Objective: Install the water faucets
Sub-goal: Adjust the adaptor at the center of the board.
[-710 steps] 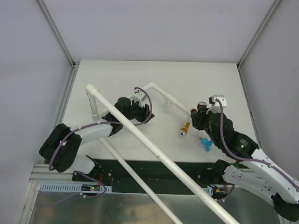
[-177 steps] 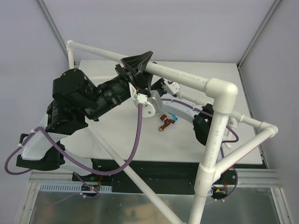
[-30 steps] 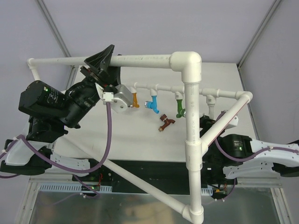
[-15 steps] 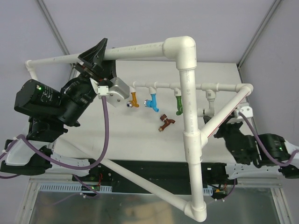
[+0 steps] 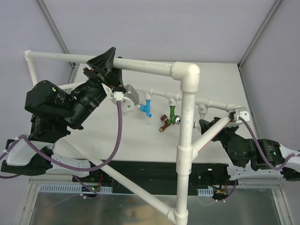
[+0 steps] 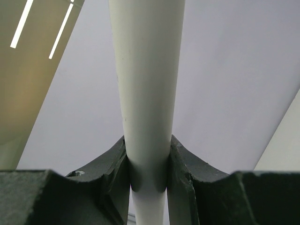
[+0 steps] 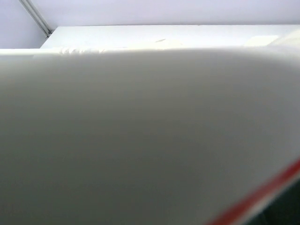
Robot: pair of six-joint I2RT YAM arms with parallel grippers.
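Note:
My left gripper (image 5: 107,60) is raised high and shut on the top bar of the white pipe frame (image 5: 154,68). In the left wrist view the pipe (image 6: 147,70) runs straight between the fingers (image 6: 185,168). A blue faucet (image 5: 148,108) and a green faucet (image 5: 172,114) hang from the frame's lower header pipe. A brown faucet (image 5: 165,123) lies loose on the table (image 5: 140,138) under them. The orange one is hidden. My right gripper (image 5: 209,127) sits at the frame's slanted pipe. A blurred white pipe (image 7: 140,117) fills the right wrist view and hides the jaws.
The frame's upright leg with its elbow (image 5: 185,73) crosses the middle of the top view. A long slanted pipe (image 5: 136,180) runs across the near edge. A purple cable (image 5: 118,136) loops down from the left wrist. Grey walls enclose the table.
The frame has swung: its corner elbow has dropped and the header with the faucets has come nearer. My right gripper has moved slightly right, to the slanted pipe.

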